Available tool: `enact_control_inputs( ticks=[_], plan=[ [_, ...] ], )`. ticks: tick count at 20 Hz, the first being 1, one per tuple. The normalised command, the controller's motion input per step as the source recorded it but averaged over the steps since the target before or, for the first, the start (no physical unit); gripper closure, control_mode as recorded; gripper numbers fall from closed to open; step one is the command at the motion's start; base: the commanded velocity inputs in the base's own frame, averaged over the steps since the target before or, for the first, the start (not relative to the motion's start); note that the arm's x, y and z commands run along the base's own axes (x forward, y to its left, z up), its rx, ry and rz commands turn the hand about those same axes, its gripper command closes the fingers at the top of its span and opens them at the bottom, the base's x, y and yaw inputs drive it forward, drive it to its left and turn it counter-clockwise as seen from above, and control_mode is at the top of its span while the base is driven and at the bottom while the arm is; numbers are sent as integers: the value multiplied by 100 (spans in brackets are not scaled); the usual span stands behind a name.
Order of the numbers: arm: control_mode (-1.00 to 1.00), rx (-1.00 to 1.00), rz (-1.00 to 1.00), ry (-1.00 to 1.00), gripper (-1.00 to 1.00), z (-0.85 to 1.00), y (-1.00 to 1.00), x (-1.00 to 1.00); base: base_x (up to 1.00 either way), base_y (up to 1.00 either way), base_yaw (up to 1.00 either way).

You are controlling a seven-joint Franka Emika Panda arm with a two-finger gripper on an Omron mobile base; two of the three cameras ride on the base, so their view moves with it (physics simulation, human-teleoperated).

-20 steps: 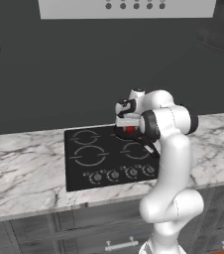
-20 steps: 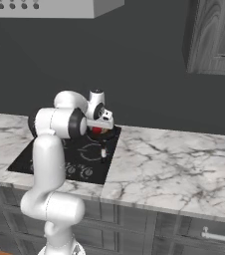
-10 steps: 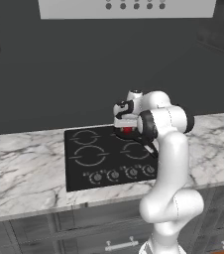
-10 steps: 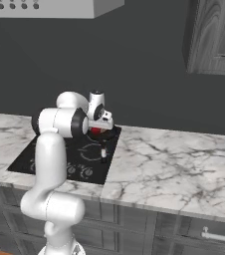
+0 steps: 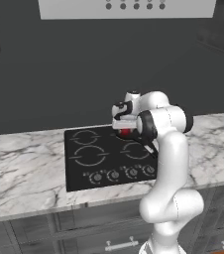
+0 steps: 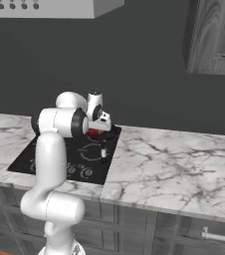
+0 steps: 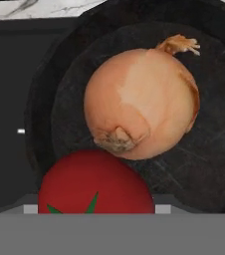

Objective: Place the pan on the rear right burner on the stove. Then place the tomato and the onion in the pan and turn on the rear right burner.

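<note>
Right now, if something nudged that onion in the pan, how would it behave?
The onion is round, so it would probably roll across the pan floor. The rim would likely stop it. The tomato beside it may get bumped. Its papery skin looks slippery.

Red tomato [image 7: 92, 184], brownish-orange onion [image 7: 142, 102], black pan [image 7: 204, 164].

Pan [image 7: 204, 164]: round, black, shallow, scuffed floor; sat at the rear right of the stove [image 5: 84, 171], over the rear right burner; its thin dark handle [image 6: 103, 151] pointed toward the front edge.

Onion [image 7: 142, 102]: pale brownish-orange, papery skin, dried stem tuft at one side, root end facing the camera; lay inside the pan.

Tomato [image 7: 95, 189]: glossy bright red, green calyx points visible; lay in the pan touching the onion.

Stove: flat black glass, grey ring outlines, row of four knobs along the front.
</note>
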Motion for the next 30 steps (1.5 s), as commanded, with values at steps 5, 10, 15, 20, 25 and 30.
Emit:
enact_control_inputs(
  ticks=[5, 10, 15, 20, 25, 30],
  plan=[
    [-100, 0, -2, 5, -100, -12, -1, -4, 0, 0, 0],
    [-100, 2, 0, 0, -100, 0, -7, -1, 0, 0, 0],
    [-100, 0, 0, 0, -100, 6, 0, 0, 0, 0, 0],
    [-100, 0, 0, -7, -100, 47, 0, -2, 0, 0, 0],
    [-100, 1, 0, -5, -100, 48, 0, -24, 0, 0, 0],
    [-100, 1, 0, 0, -100, 30, 0, -67, 0, 0, 0]
  ],
)
